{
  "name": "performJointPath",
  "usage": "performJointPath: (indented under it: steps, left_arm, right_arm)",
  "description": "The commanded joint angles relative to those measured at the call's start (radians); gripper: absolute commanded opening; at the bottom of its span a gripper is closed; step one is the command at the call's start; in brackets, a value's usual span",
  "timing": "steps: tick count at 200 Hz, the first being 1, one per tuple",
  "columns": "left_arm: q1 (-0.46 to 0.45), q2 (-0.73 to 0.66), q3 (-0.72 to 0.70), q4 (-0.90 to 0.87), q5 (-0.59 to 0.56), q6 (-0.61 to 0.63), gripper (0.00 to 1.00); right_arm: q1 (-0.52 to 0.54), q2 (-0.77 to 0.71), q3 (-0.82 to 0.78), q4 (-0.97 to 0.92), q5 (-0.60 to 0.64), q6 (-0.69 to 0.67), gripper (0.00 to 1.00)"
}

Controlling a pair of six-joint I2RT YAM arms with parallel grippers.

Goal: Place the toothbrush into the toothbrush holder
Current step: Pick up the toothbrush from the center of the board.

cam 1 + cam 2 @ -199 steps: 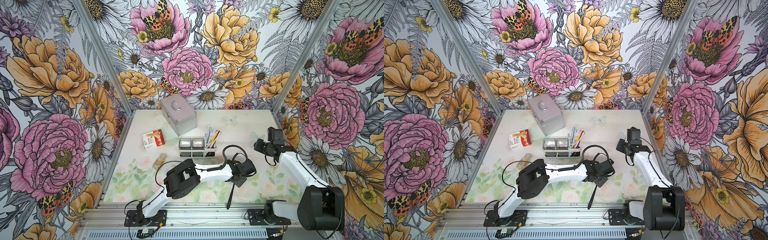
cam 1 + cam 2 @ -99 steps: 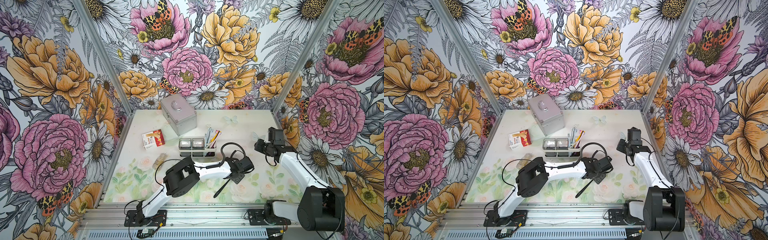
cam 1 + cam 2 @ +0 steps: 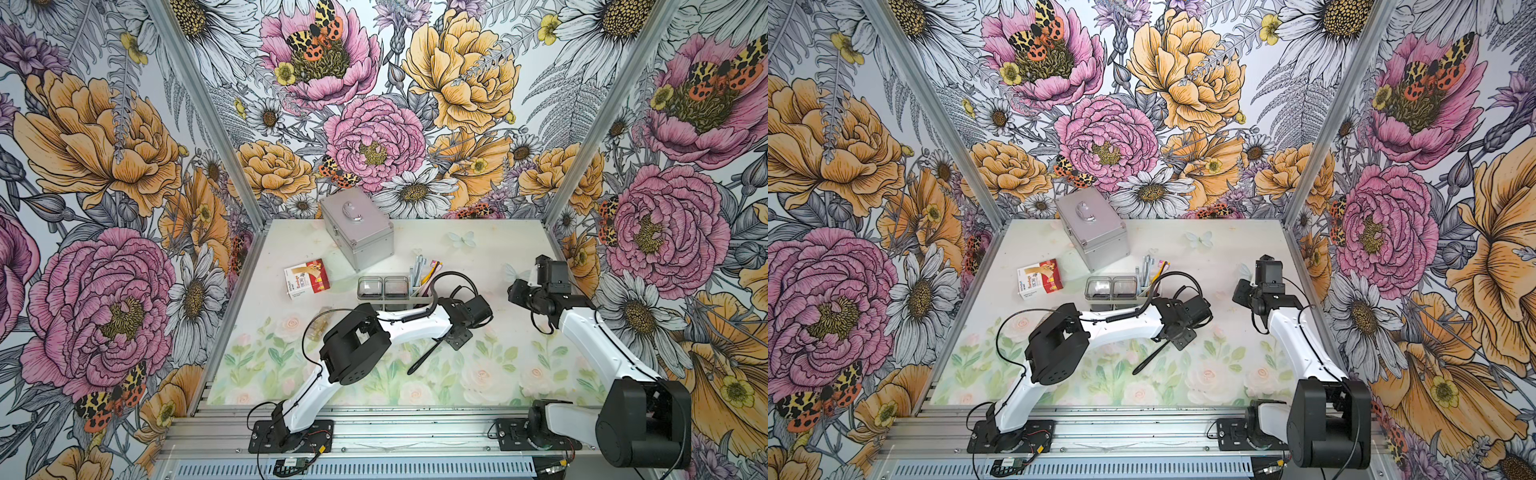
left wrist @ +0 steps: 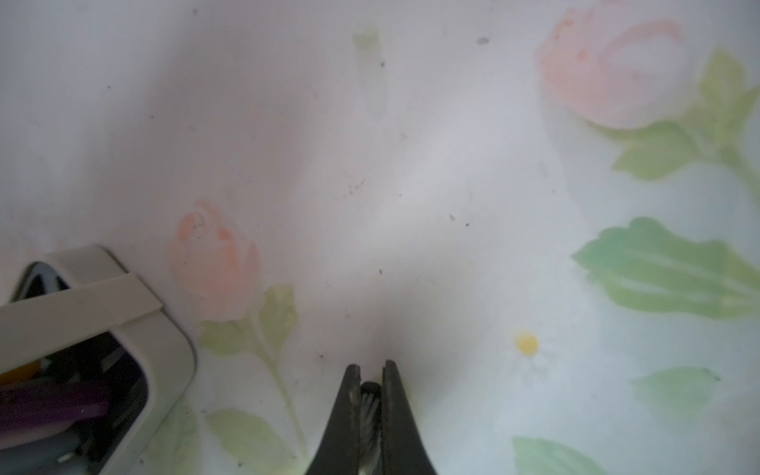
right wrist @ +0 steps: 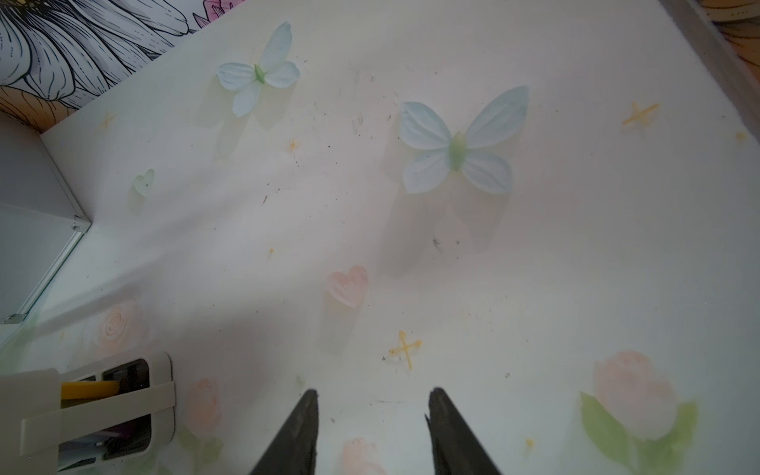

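While the left hand (image 4: 370, 367) pinches the toothbrush (image 3: 422, 360), the right hand (image 5: 372, 397) gapes empty; box (image 3: 306, 278) lettering unreadable.

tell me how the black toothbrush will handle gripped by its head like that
Probably stiff: the toothbrush extends straight from the left gripper. It may pivot or slip, since the jaws pinch only the soft bristle head. Likely light, being so thin; the long free handle could swing.
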State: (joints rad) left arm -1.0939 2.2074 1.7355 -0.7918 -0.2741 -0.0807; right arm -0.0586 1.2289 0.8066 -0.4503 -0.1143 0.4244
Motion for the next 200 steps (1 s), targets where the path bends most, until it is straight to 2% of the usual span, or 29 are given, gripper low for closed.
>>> performJointPath:
  steps: [1, 62, 124, 178, 200]
  left_arm:
    - [0.026, -0.089, 0.049, -0.018, -0.024, 0.067, 0.0]
    - [0.072, -0.137, 0.13, -0.024, -0.005, 0.104, 0.0]
    - [0.13, -0.189, 0.217, -0.023, 0.017, 0.13, 0.0]
    - [0.138, -0.195, 0.289, -0.02, 0.107, 0.114, 0.0]
    - [0.137, -0.196, 0.295, -0.021, 0.134, 0.103, 0.0]
  right_arm:
    - [-0.005, -0.01, -0.013, 0.043, -0.062, -0.019, 0.45]
    - [0.023, -0.054, -0.112, 0.147, -0.22, -0.031, 0.5]
    - [0.124, -0.144, -0.202, 0.249, -0.373, -0.045, 0.55]
    - [0.309, -0.188, -0.217, 0.422, -0.352, -0.031, 0.59]
    - [0.351, -0.209, -0.221, 0.49, -0.333, -0.013, 0.59]
